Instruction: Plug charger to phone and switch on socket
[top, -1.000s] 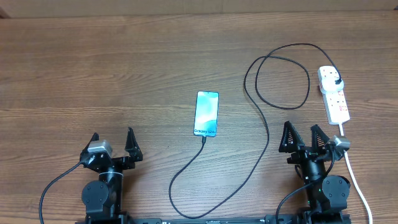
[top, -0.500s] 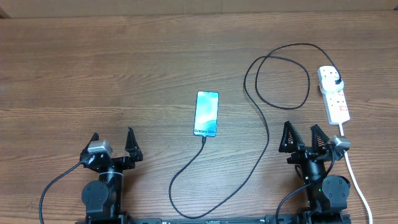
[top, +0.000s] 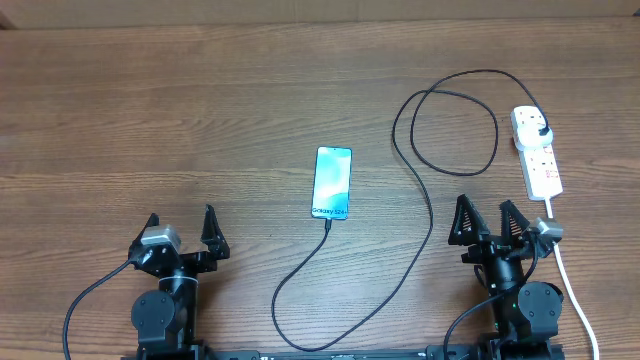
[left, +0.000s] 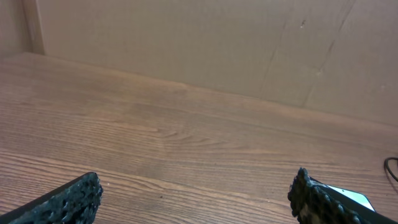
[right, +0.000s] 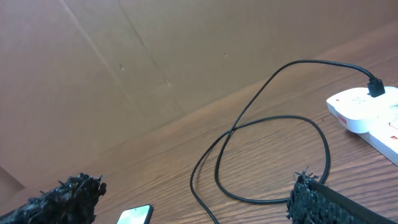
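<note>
The phone (top: 332, 183) lies flat mid-table, teal screen up; slivers of the phone (left: 357, 198) (right: 135, 216) show in both wrist views. The charger (top: 430, 215) is a thin black cable. Its plug (top: 541, 128) sits in the far outlet of the white socket (top: 540, 165) at the right. The cable loops, runs toward me, then curves back to the phone's near end (top: 328, 224); whether its tip is seated there I cannot tell. My left gripper (top: 181, 224) (left: 196, 190) and right gripper (top: 486, 213) (right: 196, 186) stand open and empty near the front edge.
The socket's white cord (top: 572, 285) runs toward me just right of my right arm. A brown cardboard wall (right: 186, 50) stands along the table's far side. The charger loop (right: 273, 124) lies on the wood ahead of my right gripper.
</note>
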